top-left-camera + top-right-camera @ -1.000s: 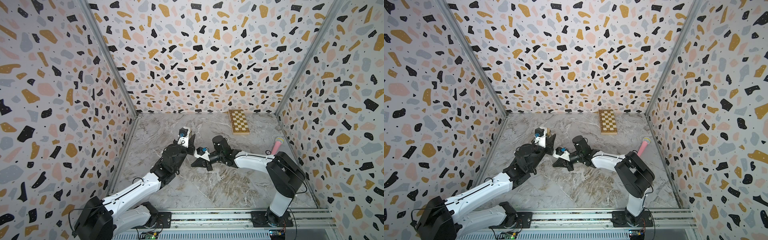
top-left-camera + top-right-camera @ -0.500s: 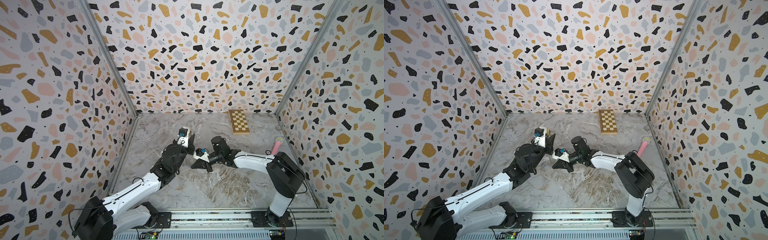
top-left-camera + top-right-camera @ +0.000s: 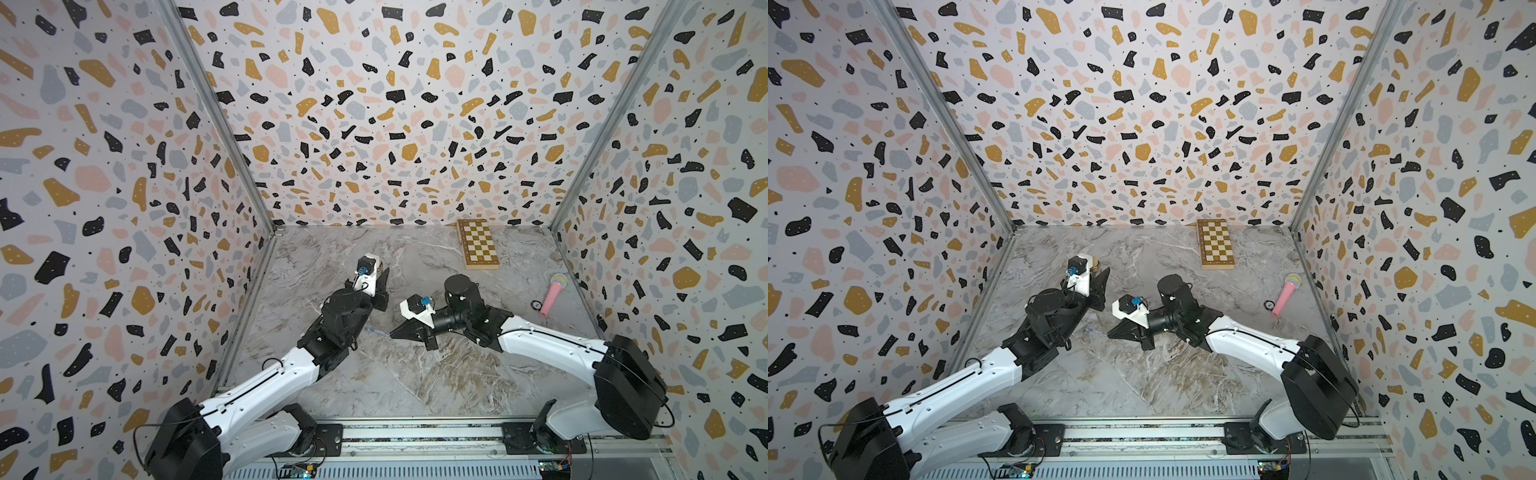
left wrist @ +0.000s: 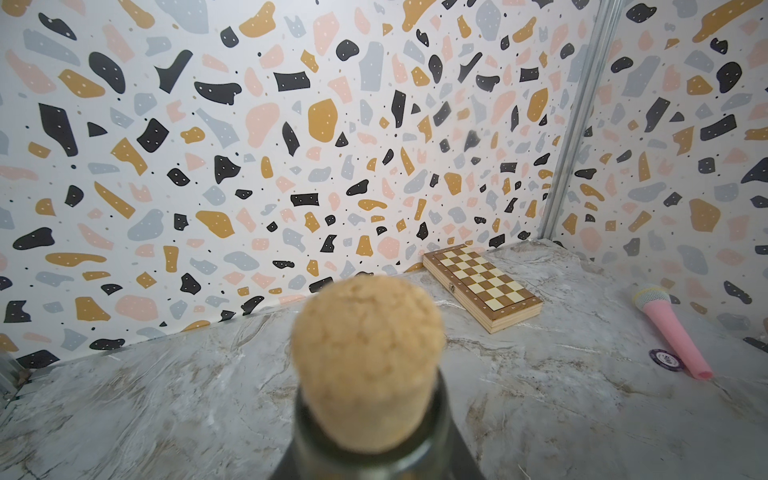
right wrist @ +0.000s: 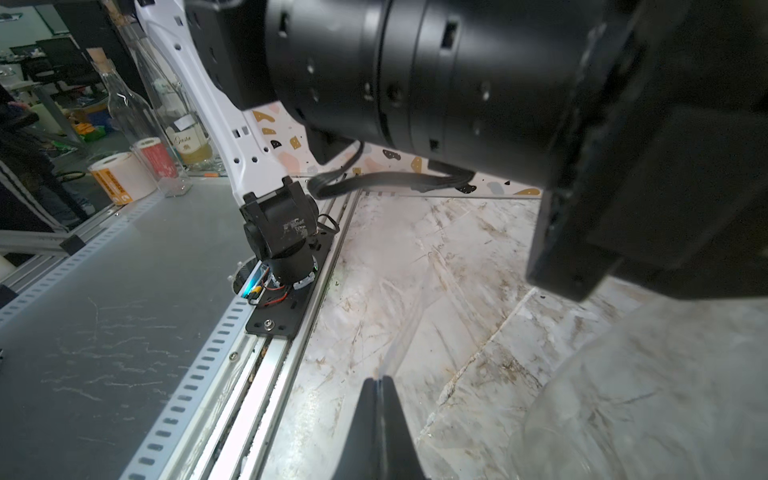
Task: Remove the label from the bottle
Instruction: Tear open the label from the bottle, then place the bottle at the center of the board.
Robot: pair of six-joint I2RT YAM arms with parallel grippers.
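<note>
The clear glass bottle [image 5: 623, 395] is held tilted over the marble floor. Its tan cork [image 4: 365, 357] fills the left wrist view and peeks out in a top view [image 3: 1096, 262]. My left gripper [image 3: 382, 289] is shut on the bottle's neck, and the left arm hides most of the body from above. My right gripper [image 3: 391, 333] is shut, pinching one end of the label [image 3: 374, 331]. The label is a thin bluish strip running from the fingertips toward the bottle, pale and blurred in the right wrist view [image 5: 409, 332]. I cannot tell whether its far end still sticks to the glass.
A folded wooden chessboard [image 3: 478, 245] lies by the back wall. A pink toy microphone [image 3: 555, 293] and a small dark disc [image 3: 536, 305] lie near the right wall. Patterned walls close three sides, and a metal rail [image 3: 415, 432] runs along the front.
My right gripper has drawn back a little to the right, away from the bottle, with the label still pinched. The left arm and bottle have stayed put.
</note>
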